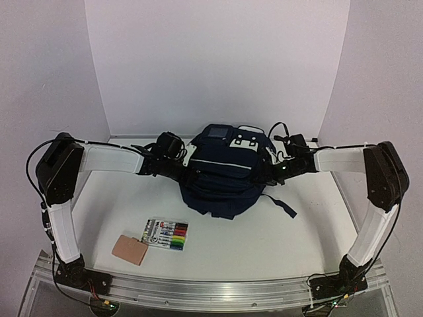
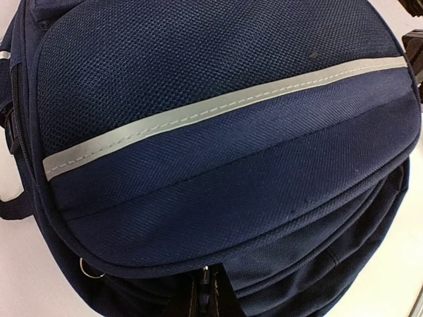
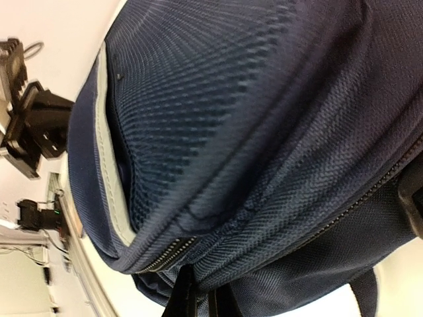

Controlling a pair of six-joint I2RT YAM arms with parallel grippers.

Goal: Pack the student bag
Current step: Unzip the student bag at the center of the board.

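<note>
The student bag (image 1: 223, 173), a dark navy backpack with a white patch near its top and a thin pale stripe, stands in the middle of the table. My left gripper (image 1: 188, 170) presses into its left side. In the left wrist view the bag (image 2: 218, 86) fills the frame, and the gripper (image 2: 206, 298) is pinched on the seam by a zipper at the bottom edge. My right gripper (image 1: 272, 170) is at the bag's right side. In the right wrist view its gripper (image 3: 201, 302) is shut on a fold of the bag (image 3: 251, 119) below a zipper.
A pack of coloured markers (image 1: 166, 234) and a tan flat pouch (image 1: 129, 249) lie on the table at the front left. A black strap (image 1: 284, 206) trails from the bag to the front right. White walls close in the back and sides.
</note>
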